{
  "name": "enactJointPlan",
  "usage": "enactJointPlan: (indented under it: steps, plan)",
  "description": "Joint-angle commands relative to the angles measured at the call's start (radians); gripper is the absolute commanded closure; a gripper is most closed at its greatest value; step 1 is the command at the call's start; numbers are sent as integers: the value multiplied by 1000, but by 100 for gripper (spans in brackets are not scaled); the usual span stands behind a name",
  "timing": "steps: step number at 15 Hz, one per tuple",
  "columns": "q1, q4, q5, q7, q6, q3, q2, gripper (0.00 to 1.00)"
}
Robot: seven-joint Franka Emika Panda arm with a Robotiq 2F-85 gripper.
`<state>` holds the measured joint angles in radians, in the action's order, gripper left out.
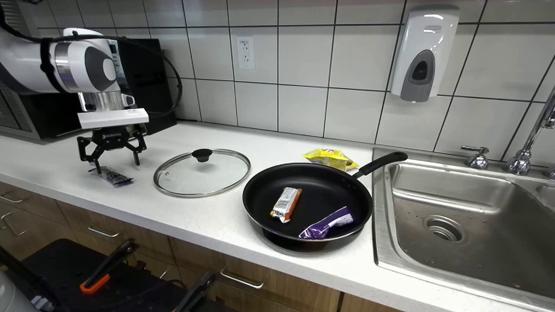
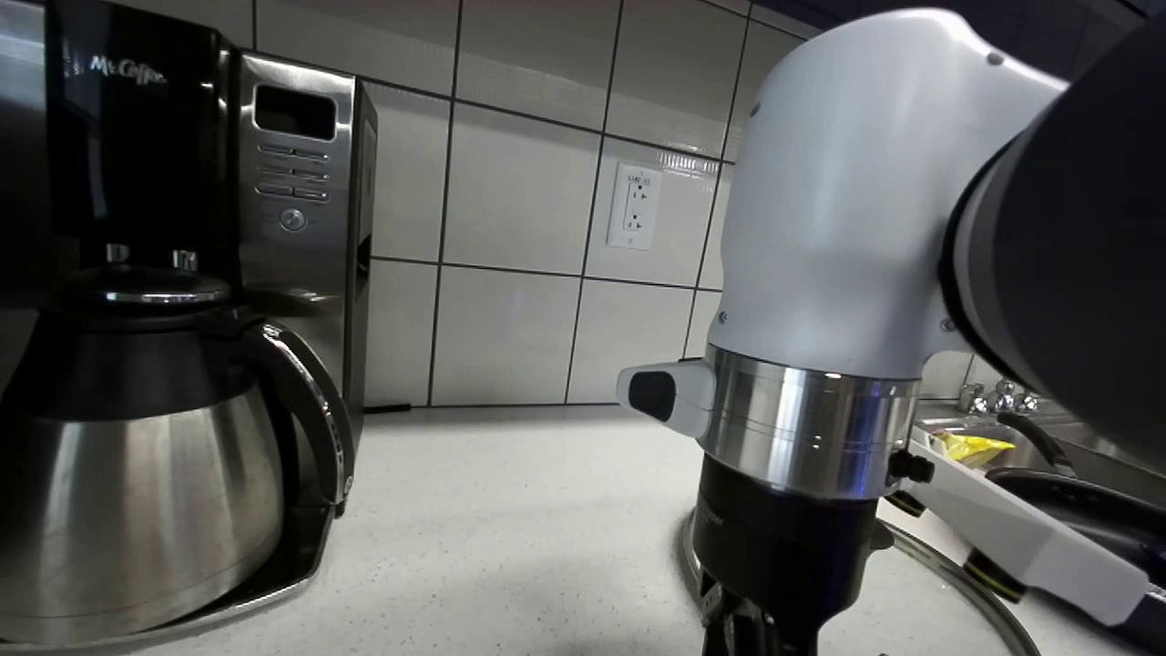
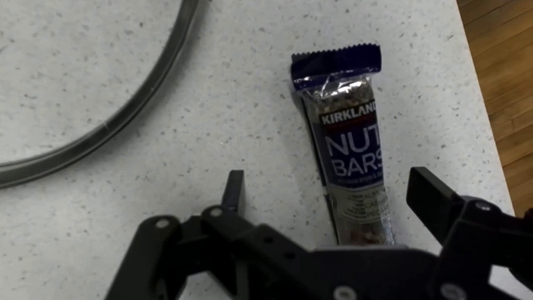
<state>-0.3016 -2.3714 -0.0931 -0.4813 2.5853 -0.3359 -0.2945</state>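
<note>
One nut bar point(image 3: 354, 146) lies under one wide-spread pincer point(image 1: 118, 168); one pan point(image 1: 318, 184) holds two wrapped snacks point(image 1: 286, 203).

Cool light seemed to me to fall from above, white glints caught the soap dispenser point(image 1: 427, 41), pale glare streaked the wall tiles point(image 2: 510, 196), the steel carafe point(image 2: 164, 497) gleamed, the wrist view looked dimmer and greyer, a soft shadow edged the nut bar point(image 3: 352, 154), the end effector point(image 3: 327, 179) showed almost black.
</note>
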Motion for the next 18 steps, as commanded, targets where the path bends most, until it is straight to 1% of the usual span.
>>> enactJointPlan:
  steps: [1, 10, 11, 12, 15, 18]
  plan:
    - [-6, 31, -27, 40, -16, -16, -21, 0]
    - [1, 16, -22, 48, 22, -18, -49, 0]
    - [1, 14, -23, 52, 26, -17, -48, 25]
    - [-1, 13, -29, 55, 27, -13, -46, 26]
    - [4, 9, -27, 55, 29, -10, -42, 51]
    - [20, -4, -24, 58, 40, -1, -22, 73]
